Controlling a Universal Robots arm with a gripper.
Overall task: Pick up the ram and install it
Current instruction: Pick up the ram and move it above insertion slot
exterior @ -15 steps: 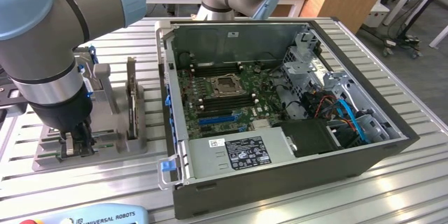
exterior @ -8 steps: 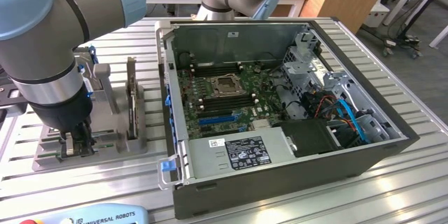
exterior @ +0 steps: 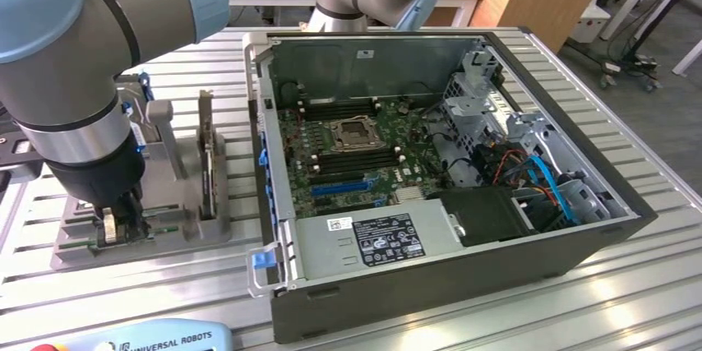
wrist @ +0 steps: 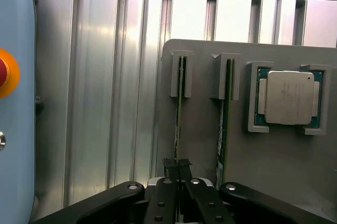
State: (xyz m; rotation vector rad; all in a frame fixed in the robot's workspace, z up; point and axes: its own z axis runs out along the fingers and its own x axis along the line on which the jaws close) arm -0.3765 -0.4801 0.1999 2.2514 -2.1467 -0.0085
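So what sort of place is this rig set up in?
Probably a robotics lab bench for PC assembly: an open computer case on a slotted aluminium table, a grey fixture holding the ram and a processor, and a teach pendant.

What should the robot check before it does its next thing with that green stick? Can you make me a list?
1. The gripper is shut on the ram: ok, its fingers pinch the stick's middle.
2. The ram sits in its slot in the gray holder: ok.
3. The second ram is apart from the gripper: ok.
4. The processor chip lies in its own pocket, untouched: ok.
5. The computer case is open on top: ok.
6. The memory slots are free: ok.
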